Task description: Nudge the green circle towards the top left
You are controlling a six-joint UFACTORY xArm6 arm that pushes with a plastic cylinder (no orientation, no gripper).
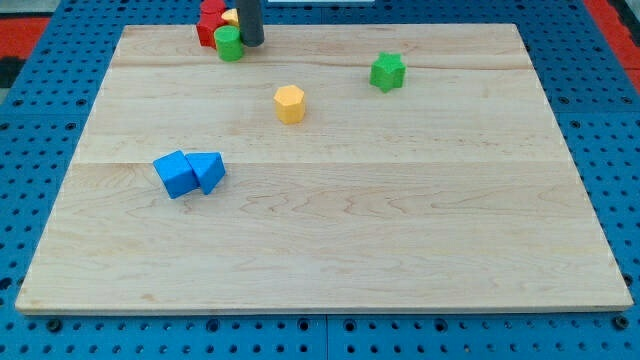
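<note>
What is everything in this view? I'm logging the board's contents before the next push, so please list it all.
green circle: one, green, top edge left of centre, touching a red block
red blocks: two, red, top edge, shapes unclear
yellow block: one, yellow, mostly hidden behind the rod
green star: one, green, upper right
yellow hexagon: one, yellow, upper centre
blue blocks: two, blue, touching, left
board: one, pale wood
my tip: one, dark, just right of the green circle

green circle [229, 44] upright near board's top-left edge.
</note>
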